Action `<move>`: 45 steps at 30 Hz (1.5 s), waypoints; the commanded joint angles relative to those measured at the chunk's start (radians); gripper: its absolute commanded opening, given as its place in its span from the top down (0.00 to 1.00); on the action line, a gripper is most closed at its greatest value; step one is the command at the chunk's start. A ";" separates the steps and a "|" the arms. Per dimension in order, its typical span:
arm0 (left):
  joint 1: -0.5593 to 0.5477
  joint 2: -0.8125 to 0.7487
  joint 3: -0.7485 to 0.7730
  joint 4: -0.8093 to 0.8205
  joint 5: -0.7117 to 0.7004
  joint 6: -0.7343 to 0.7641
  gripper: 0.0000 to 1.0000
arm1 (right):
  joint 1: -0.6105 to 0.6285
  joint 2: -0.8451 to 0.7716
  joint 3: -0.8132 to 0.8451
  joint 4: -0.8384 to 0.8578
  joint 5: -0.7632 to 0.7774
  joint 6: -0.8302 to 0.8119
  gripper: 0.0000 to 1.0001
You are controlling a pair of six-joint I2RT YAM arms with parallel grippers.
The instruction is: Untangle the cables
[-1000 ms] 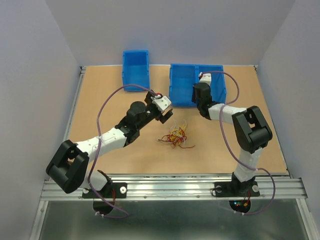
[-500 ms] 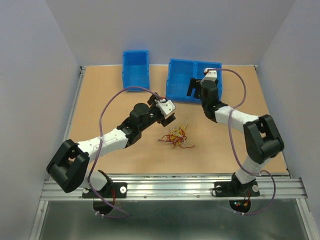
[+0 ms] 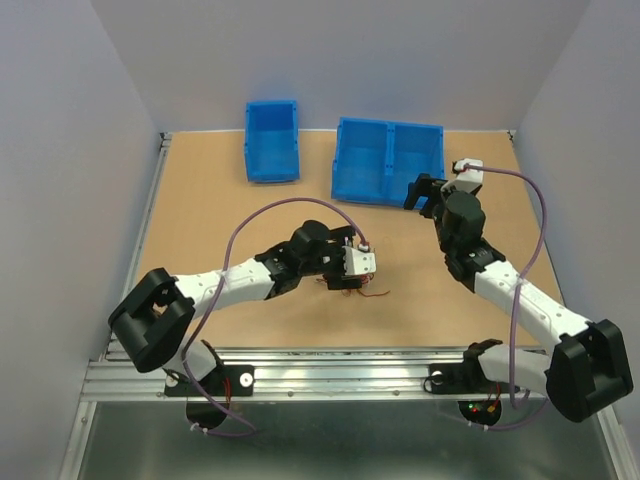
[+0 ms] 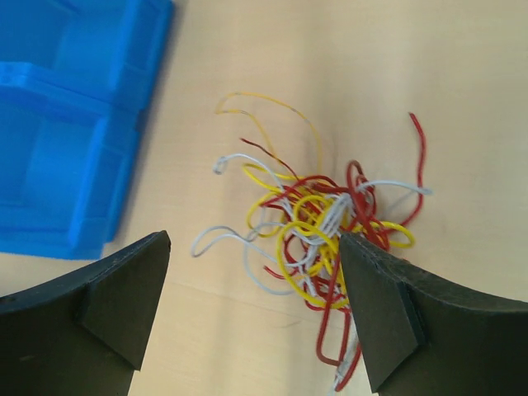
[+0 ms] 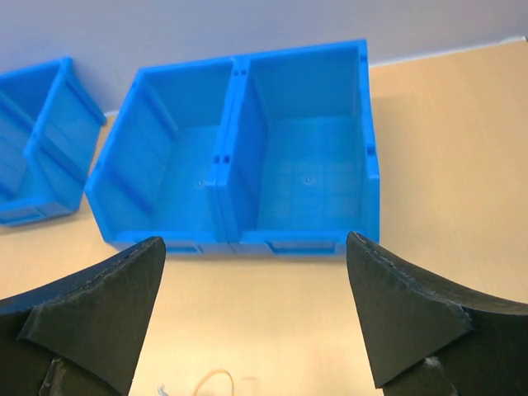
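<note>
The cables (image 4: 322,239) are a fist-sized clump of red, yellow and white curly wires lying on the wooden table. My left gripper (image 4: 254,247) hangs open right over them; the clump lies below its fingertips, touching neither finger, and nothing is gripped. From above, the left gripper (image 3: 352,268) hides most of the cables (image 3: 375,291), with only red strands showing. My right gripper (image 3: 422,195) is open and empty, in front of the double blue bin (image 3: 388,160). In its wrist view the right gripper (image 5: 256,243) frames that bin (image 5: 247,157), and one yellow wire loop (image 5: 214,381) shows at the bottom edge.
A single blue bin (image 3: 272,140) stands at the back left, next to the double bin. In the left wrist view a blue bin (image 4: 66,132) lies to the upper left of the clump. Grey walls enclose the table (image 3: 200,200) on three sides.
My right gripper opened and pulled back from the double bin, toward the right. My left gripper swung right and nearer, from beside the clump to right over it.
</note>
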 commanded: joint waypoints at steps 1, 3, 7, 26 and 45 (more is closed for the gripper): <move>-0.025 0.040 0.085 -0.162 0.097 0.094 0.05 | 0.003 -0.098 -0.083 -0.050 0.012 0.024 0.05; -0.033 0.067 0.110 -0.182 0.088 0.097 0.05 | 0.003 -0.170 -0.109 -0.058 -0.013 0.035 0.05; -0.050 0.146 0.144 -0.193 0.036 0.090 0.10 | 0.003 -0.257 -0.162 -0.063 -0.121 0.053 0.05; 0.140 -0.029 0.147 -0.107 0.335 -0.079 1.00 | 0.004 -0.274 -0.215 -0.066 -0.568 0.006 0.19; 0.171 -0.161 0.072 -0.040 0.422 -0.096 1.00 | 0.006 -0.064 -0.200 0.213 -0.820 0.085 0.25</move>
